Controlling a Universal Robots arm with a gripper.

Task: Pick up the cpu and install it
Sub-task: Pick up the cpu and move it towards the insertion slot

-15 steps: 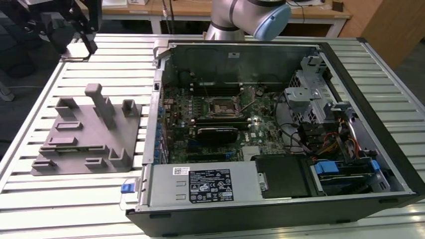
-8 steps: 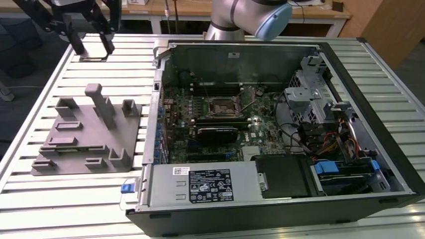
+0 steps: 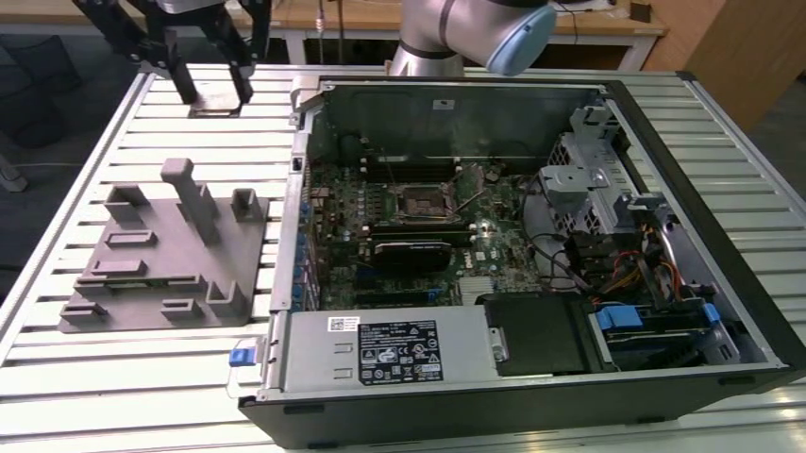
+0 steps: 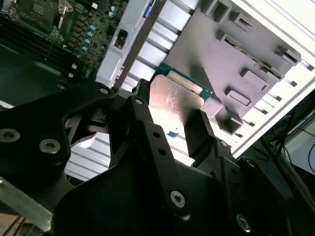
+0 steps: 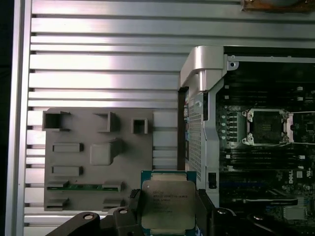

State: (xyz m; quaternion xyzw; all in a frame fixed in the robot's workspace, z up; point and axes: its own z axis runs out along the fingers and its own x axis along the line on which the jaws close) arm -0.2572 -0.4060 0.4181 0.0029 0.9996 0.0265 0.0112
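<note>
First wrist view: cpu [image 5: 167,199] in gripper [image 5: 169,209]

On table [image 3: 75,377]: fixture [image 3: 158,255] at the exterior view's left, open computer case [image 3: 504,415] just beside it at the exterior view's right. Inside case: motherboard [image 3: 497,250] flat on the floor, socket [image 3: 422,200] near its middle, power supply [image 3: 384,349] along the wall nearest the exterior camera. Behind fixture, over the table's far edge: gripper [image 3: 214,92], cpu [image 5: 167,204] clamped between its fingers [image 5: 203,209], apparently clear of the table.
</note>
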